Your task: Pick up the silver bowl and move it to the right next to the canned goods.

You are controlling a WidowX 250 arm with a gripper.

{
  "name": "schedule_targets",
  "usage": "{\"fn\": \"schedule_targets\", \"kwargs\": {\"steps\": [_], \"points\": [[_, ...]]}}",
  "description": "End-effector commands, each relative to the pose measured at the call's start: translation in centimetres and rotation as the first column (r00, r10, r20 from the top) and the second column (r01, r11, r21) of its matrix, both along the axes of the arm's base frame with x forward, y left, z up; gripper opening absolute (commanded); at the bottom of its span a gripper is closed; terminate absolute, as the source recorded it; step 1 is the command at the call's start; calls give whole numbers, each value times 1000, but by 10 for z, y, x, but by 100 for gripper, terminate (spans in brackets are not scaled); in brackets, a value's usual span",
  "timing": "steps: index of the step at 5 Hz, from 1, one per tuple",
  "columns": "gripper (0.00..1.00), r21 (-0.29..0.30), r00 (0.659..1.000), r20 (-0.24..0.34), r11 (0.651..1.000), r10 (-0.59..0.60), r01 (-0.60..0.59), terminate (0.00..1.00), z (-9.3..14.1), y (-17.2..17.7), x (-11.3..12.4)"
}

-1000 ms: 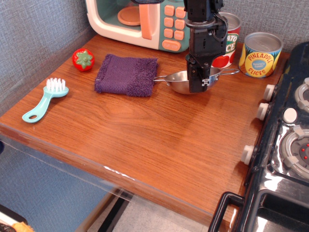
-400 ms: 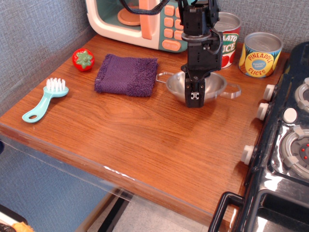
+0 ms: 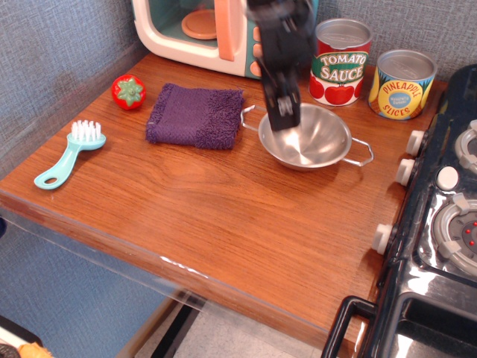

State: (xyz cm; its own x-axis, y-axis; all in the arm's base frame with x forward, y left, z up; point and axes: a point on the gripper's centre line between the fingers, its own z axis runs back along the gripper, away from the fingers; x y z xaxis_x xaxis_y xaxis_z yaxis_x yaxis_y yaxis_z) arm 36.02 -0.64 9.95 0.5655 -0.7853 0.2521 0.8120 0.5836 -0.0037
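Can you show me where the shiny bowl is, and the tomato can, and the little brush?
silver bowl (image 3: 313, 145), table camera view, inside of the bowl near its middle.
Tomato Sauce can (image 3: 340, 73), same view, red-and-white label.
Teal brush (image 3: 65, 159), same view, on the handle.

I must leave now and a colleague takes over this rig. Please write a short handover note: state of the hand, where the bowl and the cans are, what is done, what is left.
Hand: over the bowl's left rim, blurred; I cannot tell if it is open or shut, but it has let go of the bowl.
Bowl: upright on the table, right of the purple cloth, in front of the cans.
Cans: tomato sauce and pineapple stand at the back right.
Done: the bowl lies near the cans.
Left: judge if the bowl is close enough, withdraw the arm.
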Motion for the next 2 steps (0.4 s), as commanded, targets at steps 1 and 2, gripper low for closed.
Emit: {"fn": "schedule_targets", "kwargs": {"steps": [1,2], "points": [[100,154,888,170,878,428,-453,0,53,59,-33],[100,213,813,103,786,573,-581,0,41,74,-44]]}}
